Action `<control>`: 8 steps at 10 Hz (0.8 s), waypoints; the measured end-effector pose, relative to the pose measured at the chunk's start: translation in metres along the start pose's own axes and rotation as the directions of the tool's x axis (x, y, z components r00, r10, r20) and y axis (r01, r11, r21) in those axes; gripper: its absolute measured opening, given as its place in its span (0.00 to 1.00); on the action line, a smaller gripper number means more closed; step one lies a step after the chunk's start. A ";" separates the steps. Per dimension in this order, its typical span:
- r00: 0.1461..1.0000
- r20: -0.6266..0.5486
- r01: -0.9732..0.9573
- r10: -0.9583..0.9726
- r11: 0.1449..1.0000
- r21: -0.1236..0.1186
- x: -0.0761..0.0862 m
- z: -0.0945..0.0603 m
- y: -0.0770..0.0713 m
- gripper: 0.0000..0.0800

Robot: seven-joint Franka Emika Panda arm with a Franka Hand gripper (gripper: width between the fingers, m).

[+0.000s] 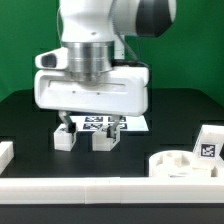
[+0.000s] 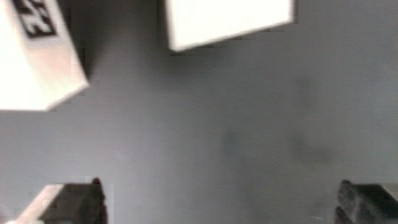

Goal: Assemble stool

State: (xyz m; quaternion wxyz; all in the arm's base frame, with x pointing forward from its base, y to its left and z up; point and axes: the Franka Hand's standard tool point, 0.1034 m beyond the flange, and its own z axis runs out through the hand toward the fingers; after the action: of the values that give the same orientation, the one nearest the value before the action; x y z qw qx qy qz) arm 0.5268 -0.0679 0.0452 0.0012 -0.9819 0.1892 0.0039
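Note:
Two short white stool legs (image 1: 65, 138) (image 1: 103, 139) stand side by side on the black table, under my gripper (image 1: 90, 126). The gripper hangs just above and in front of them, jaws wide apart and empty. In the wrist view a tagged white leg (image 2: 36, 60) and a second white part (image 2: 228, 22) lie ahead of the gripper (image 2: 222, 205), with only bare dark table between the fingertips (image 2: 71, 205). The round seat disc (image 1: 185, 165) lies at the front on the exterior view's right, with another tagged leg (image 1: 208, 143) standing on it.
The marker board (image 1: 100, 123) lies flat behind the two legs, partly hidden by the gripper. A long white border bar (image 1: 100, 190) runs along the front edge. A white bar end (image 1: 5, 152) sits at the exterior view's left.

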 end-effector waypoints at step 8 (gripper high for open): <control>0.903 0.430 -0.027 0.018 1.000 0.014 -0.012 0.002 -0.005 0.81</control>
State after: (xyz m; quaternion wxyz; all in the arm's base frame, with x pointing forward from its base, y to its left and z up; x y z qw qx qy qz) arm 0.5176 -0.0590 0.0436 0.0522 -0.9547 0.1957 0.2182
